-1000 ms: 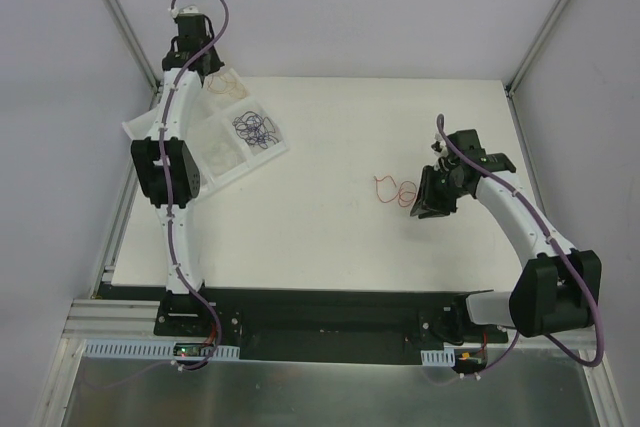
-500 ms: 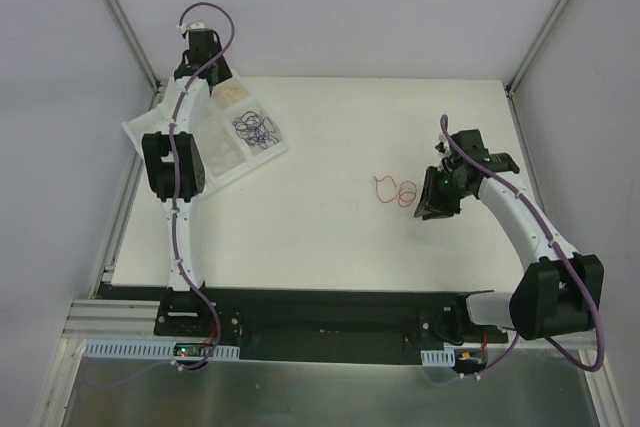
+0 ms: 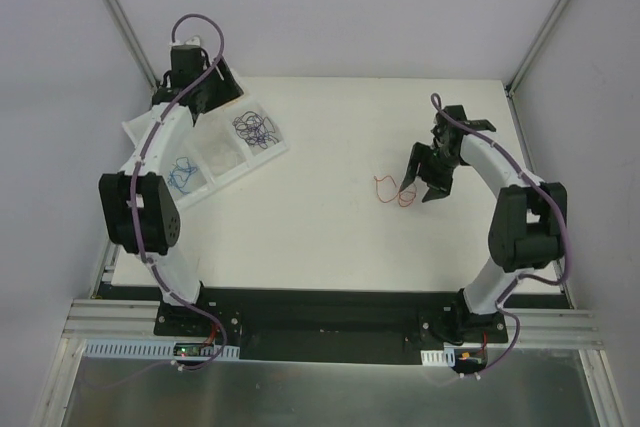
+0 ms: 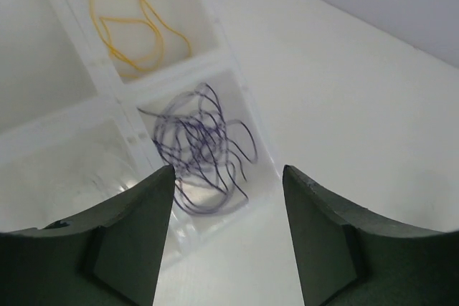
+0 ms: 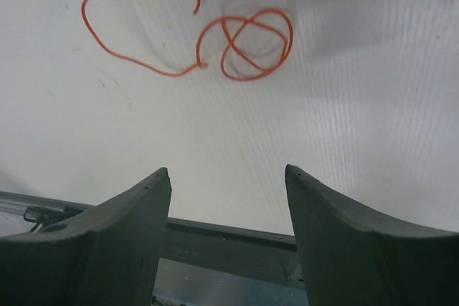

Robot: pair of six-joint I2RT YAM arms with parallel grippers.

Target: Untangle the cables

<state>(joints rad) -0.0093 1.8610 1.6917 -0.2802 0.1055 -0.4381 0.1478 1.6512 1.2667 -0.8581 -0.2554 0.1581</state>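
Looking down from the top external view, the right gripper (image 3: 423, 178) is hovering just beside the red cable (image 3: 392, 190), which is lying loose on the white table (image 3: 330, 237), well apart from everything else. The left gripper (image 3: 205, 89) is hanging over the far end of a divided tray (image 3: 275, 150), where a purple bundle (image 3: 252, 127) and a blue cable (image 3: 182, 172) are sitting in separate compartments.

Turning to the left wrist view, the left gripper (image 4: 228, 234) is showing its jaws spread with nothing between them. Below it the purple bundle (image 4: 204, 152) is filling one compartment as a knot of crossing loops, and an orange cable (image 4: 133, 23) is curling in the next one.

Moving to the right wrist view, the right gripper (image 5: 228, 234) is likewise spread and carrying nothing, above the red cable (image 5: 215, 37), which is forming two overlapping loops and a long free tail.

These wires are looking very light, limp and springy, so they are probably going to slide and spring back instead of staying put. Pinching a free end or the outermost strand seems safer than grabbing a crossing, which risks tightening the knot.
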